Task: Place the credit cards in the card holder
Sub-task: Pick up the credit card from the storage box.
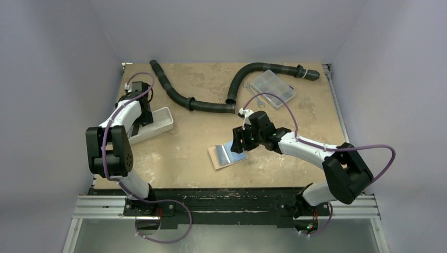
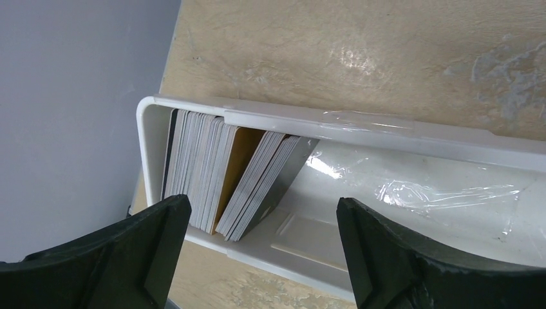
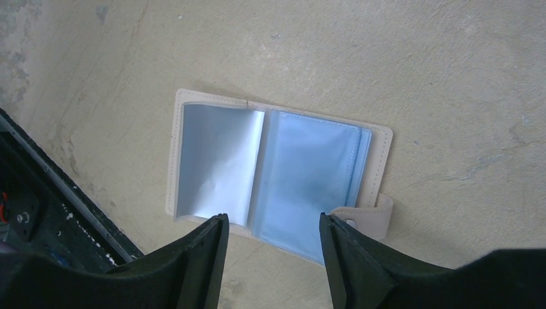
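Hovering over the white tray (image 2: 412, 135), the left gripper (image 2: 263, 205) has its jaws spread wide and holds nothing. The credit cards (image 2: 212, 170) stand on edge in a leaning stack at one end of this tray. That leaves their top edges exposed, so a single card can probably be pinched from above. The wide jaws likely serve to straddle the stack before closing.

The card holder (image 3: 309, 161) lies unfolded on the table (image 1: 184, 153), well apart from the tray, pale blue sleeves facing up and snap tab out to one side. The right gripper (image 3: 272, 222) hangs above its near edge, jaws moderately parted and empty, apparently stationed to steady the holder or lift a sleeve. No card is visible in the holder; the first pickup appears not yet made
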`<action>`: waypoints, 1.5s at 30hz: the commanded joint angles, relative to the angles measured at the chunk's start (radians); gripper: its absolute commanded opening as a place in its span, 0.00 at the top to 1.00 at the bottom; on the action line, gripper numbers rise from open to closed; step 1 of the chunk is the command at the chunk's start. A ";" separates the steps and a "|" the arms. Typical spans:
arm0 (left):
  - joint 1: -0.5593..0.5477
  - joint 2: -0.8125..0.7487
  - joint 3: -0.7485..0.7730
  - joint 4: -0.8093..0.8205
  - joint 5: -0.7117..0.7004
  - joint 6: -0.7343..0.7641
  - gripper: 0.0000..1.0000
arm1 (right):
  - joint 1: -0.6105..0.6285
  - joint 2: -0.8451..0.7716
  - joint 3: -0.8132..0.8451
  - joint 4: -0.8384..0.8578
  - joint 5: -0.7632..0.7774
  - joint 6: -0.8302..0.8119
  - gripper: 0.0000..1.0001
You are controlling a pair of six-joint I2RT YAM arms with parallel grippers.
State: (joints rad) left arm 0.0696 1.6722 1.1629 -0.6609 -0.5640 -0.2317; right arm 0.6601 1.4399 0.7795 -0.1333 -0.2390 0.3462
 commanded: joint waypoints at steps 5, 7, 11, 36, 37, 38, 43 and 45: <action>0.002 0.003 -0.005 0.022 -0.062 0.011 0.13 | -0.003 -0.009 -0.005 0.041 -0.034 -0.019 0.39; 0.005 0.008 -0.002 0.026 -0.063 0.011 0.16 | -0.002 -0.008 -0.005 0.041 -0.035 -0.019 0.39; 0.008 0.033 0.002 0.018 -0.066 0.012 0.21 | -0.002 -0.012 -0.006 0.041 -0.038 -0.019 0.39; 0.020 0.041 0.011 0.024 -0.096 0.018 0.60 | 0.006 -0.020 -0.011 0.047 -0.060 -0.019 0.39; 0.020 0.041 0.013 0.022 -0.097 0.018 0.61 | 0.007 -0.021 -0.011 0.047 -0.061 -0.019 0.39; 0.019 0.041 0.016 0.022 -0.100 0.019 0.63 | 0.008 -0.019 -0.011 0.047 -0.062 -0.019 0.39; 0.021 0.033 0.024 0.018 -0.093 0.019 0.67 | 0.011 -0.021 -0.011 0.049 -0.063 -0.019 0.39; 0.019 0.028 0.028 0.016 -0.092 0.020 0.69 | 0.011 -0.021 -0.011 0.049 -0.063 -0.019 0.39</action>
State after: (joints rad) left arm 0.0834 1.7206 1.1538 -0.6476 -0.6319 -0.2234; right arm 0.6632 1.4399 0.7769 -0.1112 -0.2810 0.3458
